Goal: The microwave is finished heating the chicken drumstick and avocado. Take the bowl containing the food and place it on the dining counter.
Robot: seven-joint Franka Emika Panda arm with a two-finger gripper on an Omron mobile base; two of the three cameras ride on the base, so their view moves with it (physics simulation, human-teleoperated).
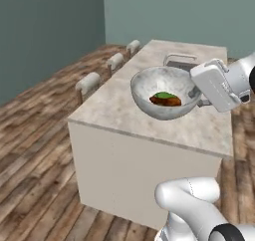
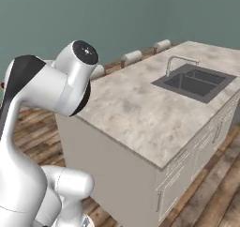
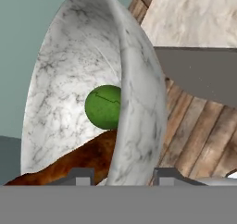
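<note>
Above the kitchen island (image 1: 124, 105), the gripper (image 3: 124, 174) is grasping the rim of the bowl (image 1: 164, 93), which is looking heavy, stiff and probably slippery.

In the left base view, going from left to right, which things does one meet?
White round stools → white-grey marbled stone bowl, with green avocado and reddish-brown chicken drumstick inside → white two-finger gripper holding its rim.
</note>
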